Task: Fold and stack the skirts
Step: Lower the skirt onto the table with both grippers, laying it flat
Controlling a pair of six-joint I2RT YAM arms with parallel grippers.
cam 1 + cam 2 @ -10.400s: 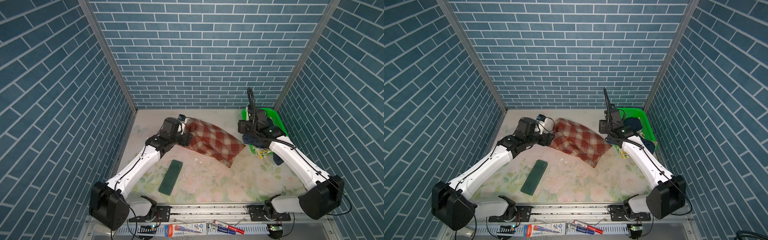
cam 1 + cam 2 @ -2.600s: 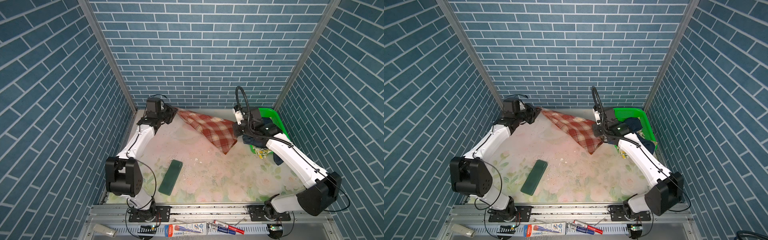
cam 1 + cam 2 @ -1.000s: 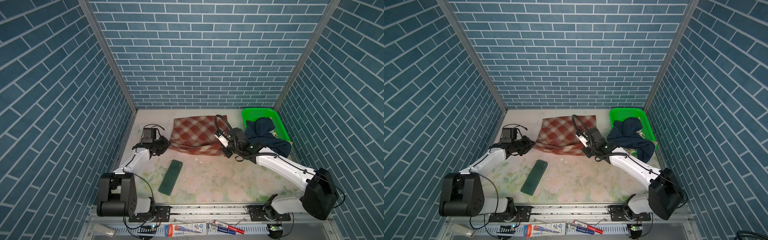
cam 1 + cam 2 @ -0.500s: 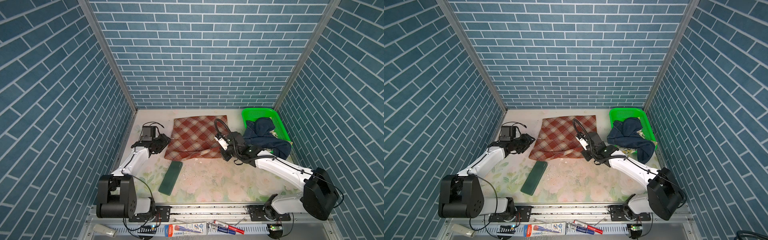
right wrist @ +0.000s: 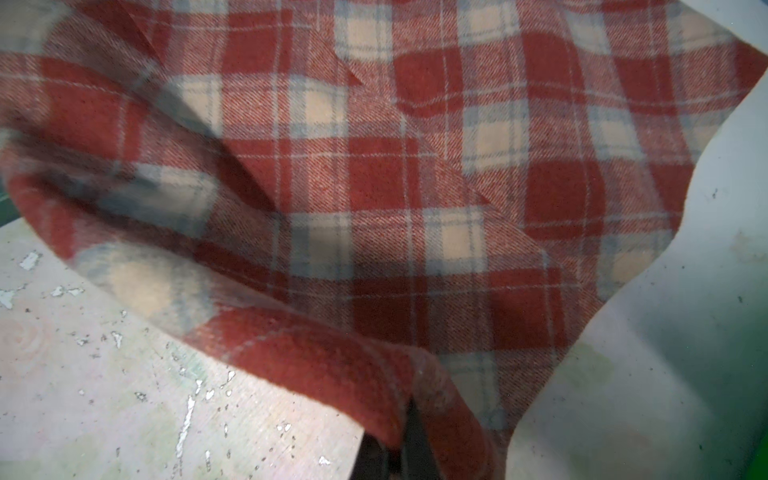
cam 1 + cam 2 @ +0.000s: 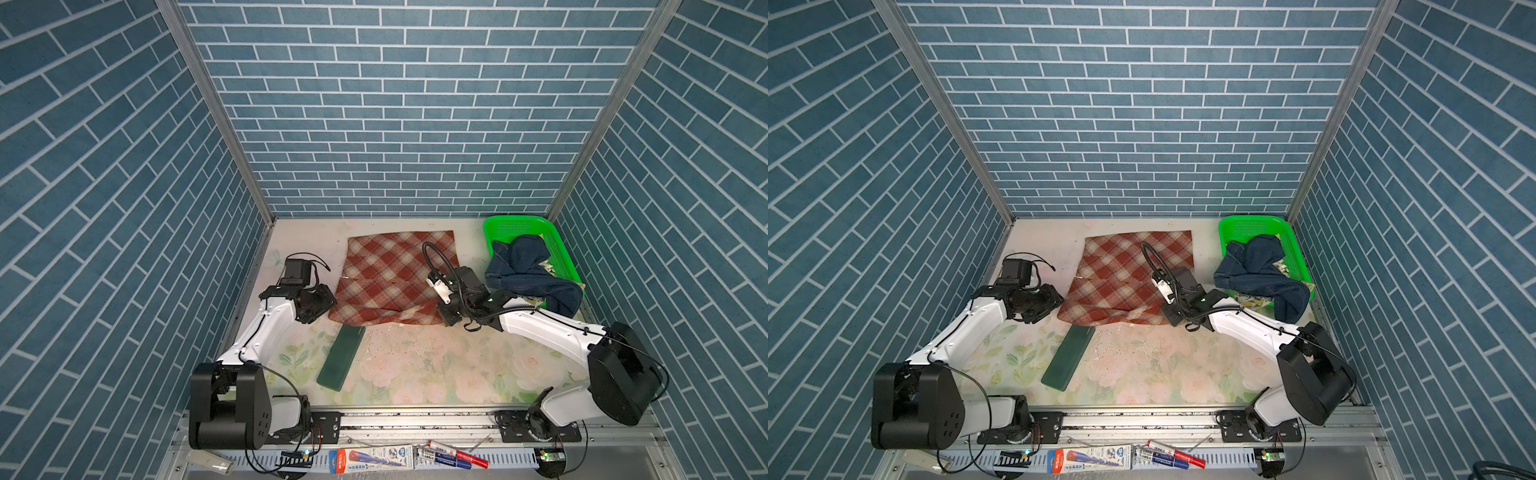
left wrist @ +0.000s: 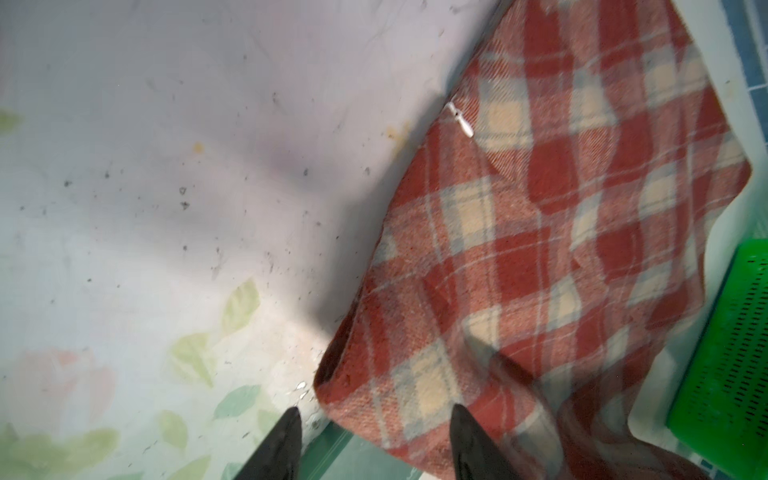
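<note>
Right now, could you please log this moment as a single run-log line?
left gripper: open, at plaid skirt corner | right gripper: shut on plaid skirt edge | denim skirt: draped over basket rim

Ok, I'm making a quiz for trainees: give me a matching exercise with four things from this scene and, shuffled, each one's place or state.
Things:
1. plaid skirt
2. denim skirt
3. left gripper
4. right gripper

Places or states:
a. shut on a cloth edge
b. hanging over the green mesh basket's rim
c. open, holding nothing
d. spread on the table

Pairs: 1-d, 2-b, 3-c, 4-a.
</note>
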